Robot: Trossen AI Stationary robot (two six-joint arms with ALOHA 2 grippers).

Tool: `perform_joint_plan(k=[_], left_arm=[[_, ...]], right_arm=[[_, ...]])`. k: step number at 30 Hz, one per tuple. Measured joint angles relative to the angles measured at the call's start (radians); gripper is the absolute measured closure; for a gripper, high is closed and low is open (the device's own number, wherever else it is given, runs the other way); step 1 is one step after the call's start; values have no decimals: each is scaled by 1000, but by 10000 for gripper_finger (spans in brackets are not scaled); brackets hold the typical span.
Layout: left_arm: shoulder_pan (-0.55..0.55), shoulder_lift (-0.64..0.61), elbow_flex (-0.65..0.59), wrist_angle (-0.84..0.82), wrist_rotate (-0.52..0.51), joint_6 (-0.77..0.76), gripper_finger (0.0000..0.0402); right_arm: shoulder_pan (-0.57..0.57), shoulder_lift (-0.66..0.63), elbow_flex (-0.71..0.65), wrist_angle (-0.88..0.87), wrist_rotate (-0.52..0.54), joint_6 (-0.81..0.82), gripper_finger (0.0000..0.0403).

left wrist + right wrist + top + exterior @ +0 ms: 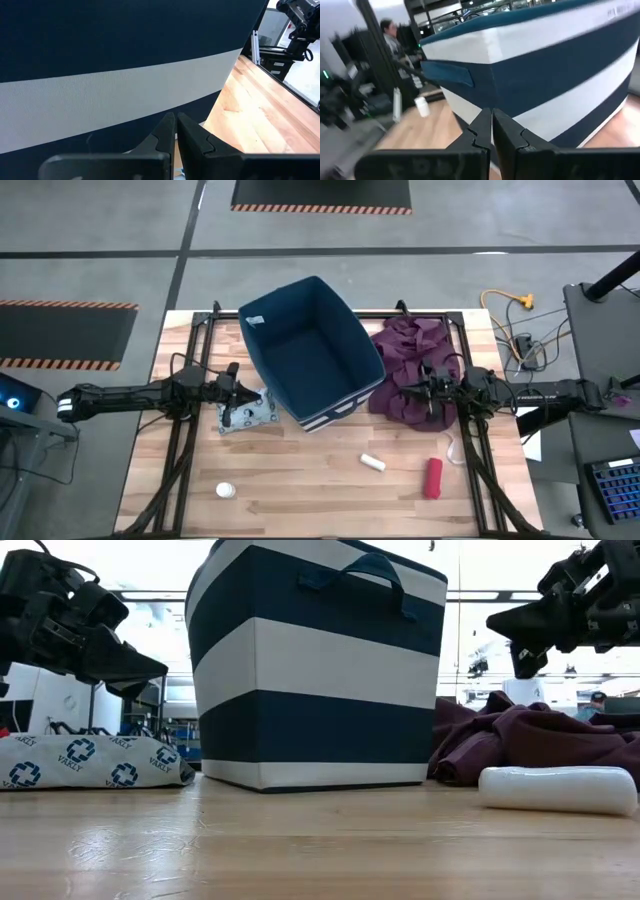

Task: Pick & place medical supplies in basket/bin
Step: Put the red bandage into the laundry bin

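The navy bin (310,350) with white stripes stands upright in the middle of the table and fills much of the low view (315,660). The flat patterned packet (245,413) lies just left of its base, also seen in the low view (90,762). The small white cylinder (372,462), the red roll (432,477) and the white round container (226,491) lie on the near part of the table. My left gripper (241,387) hovers shut above the packet, pointing at the bin wall (125,95). My right gripper (426,387) hangs shut over the maroon cloth (408,365), facing the bin (545,75).
The maroon cloth is heaped against the bin's right side (530,740). Bare wood lies around the near items. Cables and equipment sit beyond the table's right edge (520,330). A person (390,35) stands in the room beyond the table.
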Motion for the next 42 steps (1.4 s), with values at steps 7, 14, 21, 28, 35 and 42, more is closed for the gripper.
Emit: perform_joint_plan(k=[7,14,21,28,35,42], left_arm=[[0,0,0,0,0,0,400],[0,0,0,0,0,0,400],[0,0,0,0,0,0,400],[0,0,0,0,0,0,400],[0,1,0,0,-2,20,400],[0,1,0,0,-2,21,400]], right_arm=[[0,0,0,33,133,116,367],[0,1,0,40,255,304,272],[3,0,1,39,172,539,191],[61,24,127,13,116,561,199],[189,153,462,-650,99,714,213],[349,400,739,-1123,89,1091,221]])
